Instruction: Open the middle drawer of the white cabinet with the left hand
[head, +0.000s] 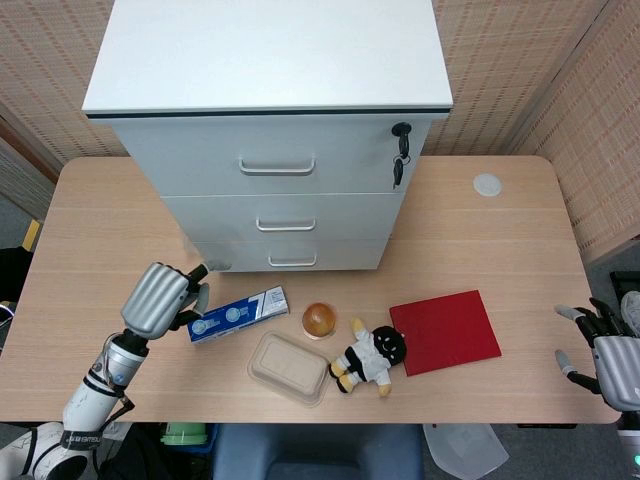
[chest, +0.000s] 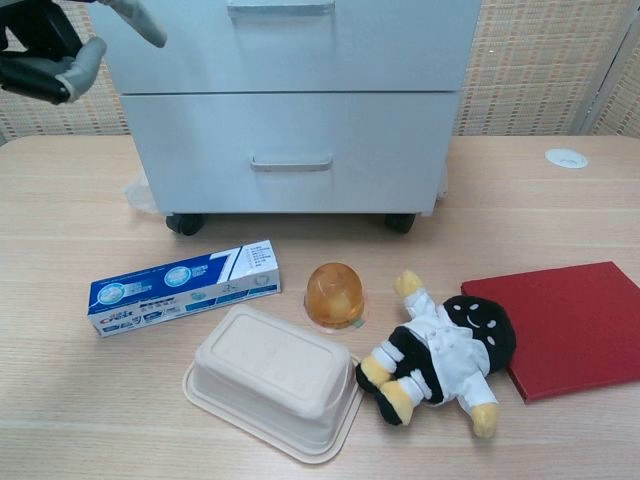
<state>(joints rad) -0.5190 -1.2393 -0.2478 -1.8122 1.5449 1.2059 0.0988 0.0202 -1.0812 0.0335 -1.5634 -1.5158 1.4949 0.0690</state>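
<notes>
Nearest the robot, at the table's (head: 90, 210) front edge, a beige food container (head: 288, 367) lies upside down, with a plush doll (head: 371, 357) in a white coat just beside it at 3 o'clock. A little further in, an orange dome-shaped object (head: 319, 319) sits between them, a blue toothpaste box (head: 238, 314) lies at the container's 10 o'clock, and a red notebook (head: 445, 332) lies flat at the doll's 2 o'clock. The right hand (head: 612, 358) hovers at the table's front right corner, at 4 o'clock from the notebook, fingers spread and holding nothing. The left hand (head: 160, 298) hovers above the table just at 9 o'clock of the toothpaste box, fingers apart and empty, pointing toward the cabinet. Beyond stands the white cabinet (head: 270, 130), its three drawers closed; the middle drawer (head: 285, 217) is well apart from the left hand, at about its 1 o'clock. A key (head: 401, 150) hangs from the top drawer's lock. A small white disc (head: 487, 184) lies at the cabinet's 3 o'clock.
</notes>
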